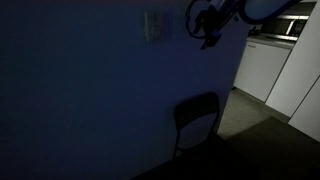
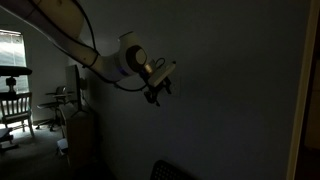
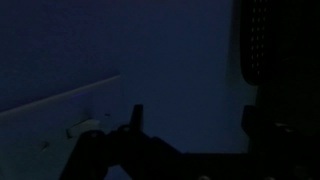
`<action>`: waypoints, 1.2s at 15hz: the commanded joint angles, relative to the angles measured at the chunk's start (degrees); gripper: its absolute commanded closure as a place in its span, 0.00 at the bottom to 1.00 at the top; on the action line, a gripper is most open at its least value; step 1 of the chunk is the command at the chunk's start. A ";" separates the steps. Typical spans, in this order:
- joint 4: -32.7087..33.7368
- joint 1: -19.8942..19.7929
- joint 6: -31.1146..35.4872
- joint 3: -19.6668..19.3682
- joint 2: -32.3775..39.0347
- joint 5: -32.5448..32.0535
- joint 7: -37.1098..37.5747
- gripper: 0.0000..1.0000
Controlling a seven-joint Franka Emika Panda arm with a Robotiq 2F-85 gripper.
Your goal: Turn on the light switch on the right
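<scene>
The room is dark. A pale light switch plate (image 1: 153,25) sits high on the wall in an exterior view; I cannot tell its rockers apart. My gripper (image 1: 208,30) hangs in the air to the right of the plate, a short way off the wall and not touching it. It also shows in an exterior view (image 2: 158,92) at the end of the white arm, close to the dark wall. In the wrist view my gripper (image 3: 195,125) shows as two dark fingers set apart, with bare wall between them and nothing held.
A dark chair (image 1: 197,118) stands against the wall below the gripper. A wall corner and white cabinets (image 1: 262,65) lie to the right. A window, a wooden chair (image 2: 14,105) and furniture stand behind the arm.
</scene>
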 commanded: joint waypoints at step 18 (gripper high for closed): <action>6.48 -1.04 3.88 -0.32 6.62 1.71 -6.31 0.00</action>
